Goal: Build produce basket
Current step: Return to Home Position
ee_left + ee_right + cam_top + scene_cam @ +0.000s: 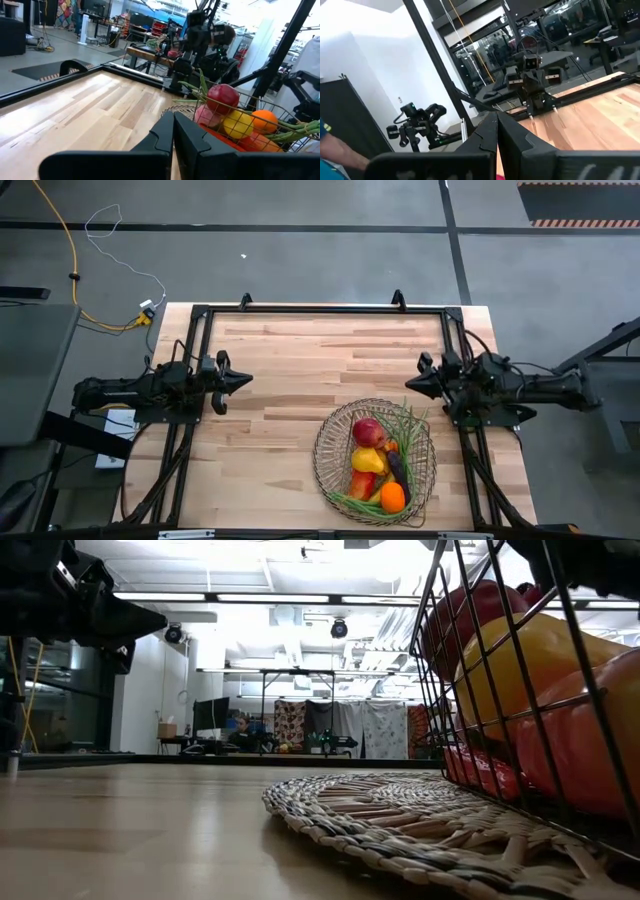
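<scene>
Toward the lower right of the high view, closest to the front edge of the worktop (270, 480), the wire basket (316, 460) sits on a woven round mat (350, 805) and looks fully loaded. An orange (392, 497) lies nearest the front, a purple eggplant (399, 468) and a yellow pear (368, 461) lie behind it, and then comes a round red fruit (368, 430). Long green beans (408, 423) curl along the rim and poke past it on the far side. Farther up, at mid-frame right, the right claw (408, 384) hangs just beyond the basket's far rim, its fingers pressed together to a point and gripping nothing. At mid-frame left the left claw (248, 380) mirrors it, likewise closed and empty, well apart from the basket. With the produce in, the step in hand is parking both arms. Doing it well probably means keeping each claw shut and lifted and drawing each arm straight toward its own side. The right arm should mind the bean tips, which stand nearest to it and above the wire. A slow, level retreat should keep anything from snagging the mesh or dragging the basket off its mat. Beyond the worktop's back edge lies grey floor, with a yellow cable (60, 250) at upper left and a striped strip (580, 222) at upper right. No brand, label or writing can be read anywhere.
</scene>
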You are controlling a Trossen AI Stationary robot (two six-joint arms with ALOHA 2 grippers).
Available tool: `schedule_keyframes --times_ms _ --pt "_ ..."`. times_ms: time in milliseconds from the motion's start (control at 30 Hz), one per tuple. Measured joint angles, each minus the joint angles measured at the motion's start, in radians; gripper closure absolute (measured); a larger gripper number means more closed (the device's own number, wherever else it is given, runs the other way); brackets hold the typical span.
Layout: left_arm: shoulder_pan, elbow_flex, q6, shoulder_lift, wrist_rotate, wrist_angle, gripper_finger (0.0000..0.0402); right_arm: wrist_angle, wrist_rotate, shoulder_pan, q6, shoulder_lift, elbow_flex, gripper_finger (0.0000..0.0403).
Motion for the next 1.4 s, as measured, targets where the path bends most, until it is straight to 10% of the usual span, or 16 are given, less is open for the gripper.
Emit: schedule_keyframes --times_ms 500,933,1400 --pt "0.000 0.000 0.000 0.000 0.000 0.000 0.0401 -0.109 0.097 0.000 -0.133 -0.310 -0.183 0.0403" --pt "0.000 0.000 0.000 0.000 0.000 0.001 0.0401 -0.312 0.307 0.077 -0.266 -0.284 -0.187 0.0403" --pt "0.000 0.000 0.000 0.000 0.000 0.001 0.0401 -0.313 0.307 0.080 -0.263 -0.278 -0.187 0.0403"
